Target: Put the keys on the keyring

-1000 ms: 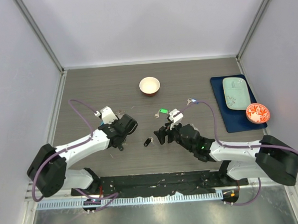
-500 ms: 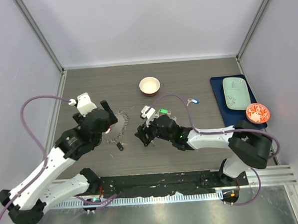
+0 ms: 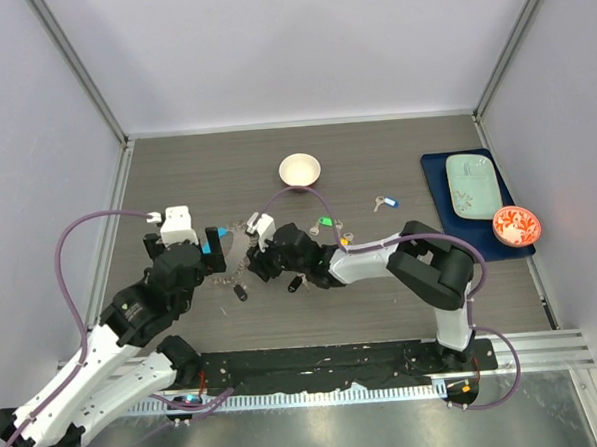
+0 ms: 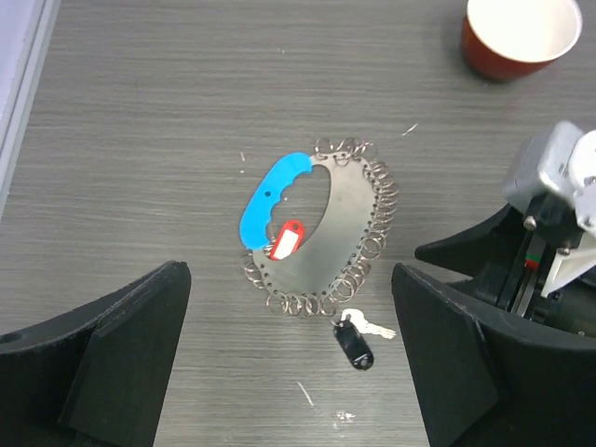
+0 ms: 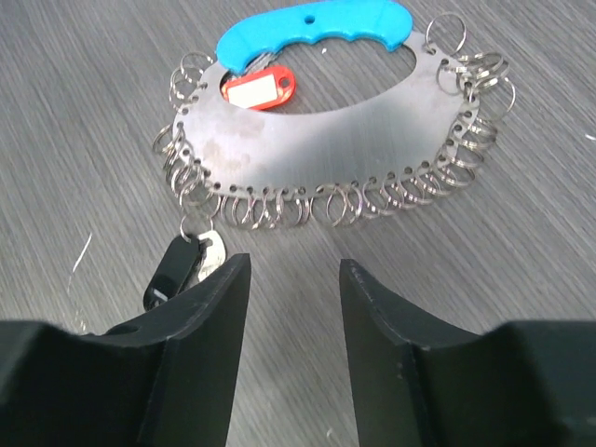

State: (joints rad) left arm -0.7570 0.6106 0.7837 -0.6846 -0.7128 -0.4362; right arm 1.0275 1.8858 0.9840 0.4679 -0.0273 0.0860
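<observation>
Keyring [image 4: 321, 223] lay flat on the table [image 3: 176, 180], left of centre, between the two grippers. It was a crescent metal plate w/ small rings all round its edge and a blue grip [image 4: 273, 197] along one side. A red-tag key [image 4: 287, 239] sat at the plate's inner cutout, just beside the blue grip; couldn't tell if it was hooked on. A black-tag key [image 4: 354, 339] lay at the plate's near end, touching an edge ring; attached or not, couldn't tell.

L gripper [image 4: 284, 279] hung above the keyring, jaws wide apart, nothing held. R gripper [image 5: 291, 270] was low by the ringed edge, jaws parted a moderate amt, empty. One finger [image 5: 200, 307] was just beside the black-tag key.

Other keys lay loose toward the right side of the table, apart from the keyring: a green-tag key [image 3: 324, 222] and a blue-tag key [image 3: 386, 202]. A white bowl [image 3: 300, 169] stood farther back. At far right a blue mat [image 3: 455, 240] carried a pale green tray [image 3: 472, 184] and a red bowl [image 3: 516, 225].
</observation>
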